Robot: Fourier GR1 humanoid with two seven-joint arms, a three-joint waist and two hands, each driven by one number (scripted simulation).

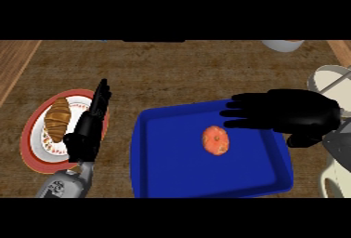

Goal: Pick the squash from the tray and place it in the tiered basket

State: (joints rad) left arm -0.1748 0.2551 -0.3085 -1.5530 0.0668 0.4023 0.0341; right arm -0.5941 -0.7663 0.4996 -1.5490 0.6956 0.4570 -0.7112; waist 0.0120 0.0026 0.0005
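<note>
An orange, round squash (215, 140) lies in the middle of the blue tray (165, 176). My right hand (295, 113) hovers over the tray's far right corner, fingers straight and pointing left, just up and right of the squash without touching it. The white tiered basket (336, 83) shows partly at the right edge, behind that hand. My left hand (87, 130) rests open at the left, fingers pointing up, over the edge of a plate.
A red-rimmed plate (31, 139) with a croissant (56, 118) sits left of the tray. A white bowl (282, 45) stands at the back right. Wooden counter surface stretches behind the tray.
</note>
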